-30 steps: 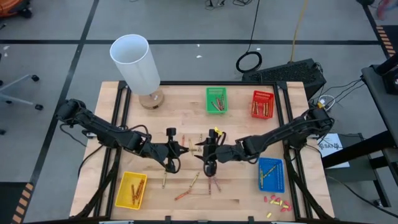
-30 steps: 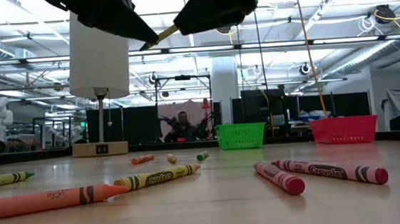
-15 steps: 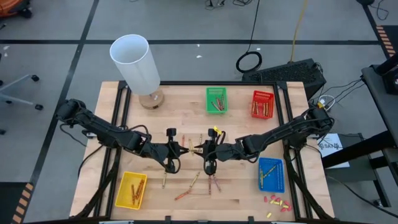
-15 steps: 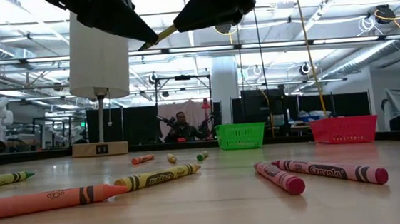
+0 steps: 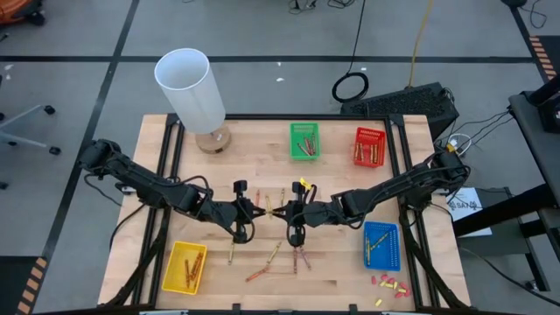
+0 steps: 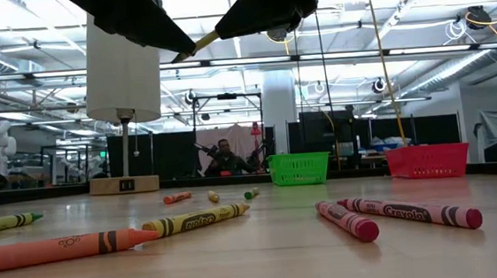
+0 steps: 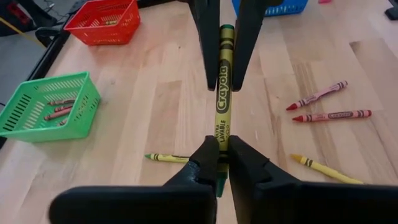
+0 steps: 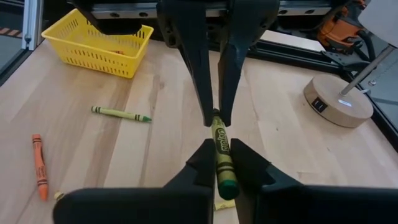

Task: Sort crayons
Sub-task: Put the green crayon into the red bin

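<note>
A wooden bench (image 5: 254,149) carries a lamp (image 5: 213,140) at the far left corner, green (image 5: 304,140) and red (image 5: 369,145) baskets along the far edge, yellow (image 5: 185,267) and blue (image 5: 381,244) baskets near the front corners, loose crayons (image 5: 271,255) mid-front, and what look like tiny stubs (image 5: 387,283) by the front right corner.

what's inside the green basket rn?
The green basket holds a few crayons, reddish and brown ones lying loose on its floor, per the high and left wrist views. An exact count isn't possible: the near mesh wall hides part of the floor.
</note>
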`<state>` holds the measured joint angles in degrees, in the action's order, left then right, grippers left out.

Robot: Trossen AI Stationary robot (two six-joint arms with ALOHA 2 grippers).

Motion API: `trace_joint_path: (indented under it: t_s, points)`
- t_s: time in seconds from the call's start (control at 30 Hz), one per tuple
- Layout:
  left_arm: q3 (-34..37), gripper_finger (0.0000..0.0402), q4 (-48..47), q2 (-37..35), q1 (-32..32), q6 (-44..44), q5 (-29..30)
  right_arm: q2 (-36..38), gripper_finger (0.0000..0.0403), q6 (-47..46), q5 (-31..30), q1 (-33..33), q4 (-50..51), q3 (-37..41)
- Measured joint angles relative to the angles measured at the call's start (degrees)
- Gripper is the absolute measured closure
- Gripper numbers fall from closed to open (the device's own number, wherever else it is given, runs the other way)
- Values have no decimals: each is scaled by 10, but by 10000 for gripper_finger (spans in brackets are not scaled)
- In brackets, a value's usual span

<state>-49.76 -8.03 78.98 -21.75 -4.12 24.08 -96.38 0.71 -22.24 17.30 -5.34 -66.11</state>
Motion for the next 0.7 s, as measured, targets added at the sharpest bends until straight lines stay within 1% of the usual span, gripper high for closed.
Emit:
trace_joint_path:
  t_s: [0.1, 0.33, 0.43, 0.53, 0.7]
  points:
    - [0, 345, 2, 0, 0, -2, -4, 0, 391, 1, 0, 0, 0, 0]
    - [0, 211, -1, 0, -4, -24, -4, 2, 391, 1, 0, 0, 21, 0]
    - [0, 171, -1, 0, -13, -49, 1, 13, 391, -13, 0, 0, 59, 0]
    - [0, 154, -2, 0, -27, -80, 12, 34, 391, -40, 0, 3, 115, 0]
    - [8, 150, -1, 0, -57, -138, 61, 84, 391, -80, 0, 13, 218, 0]
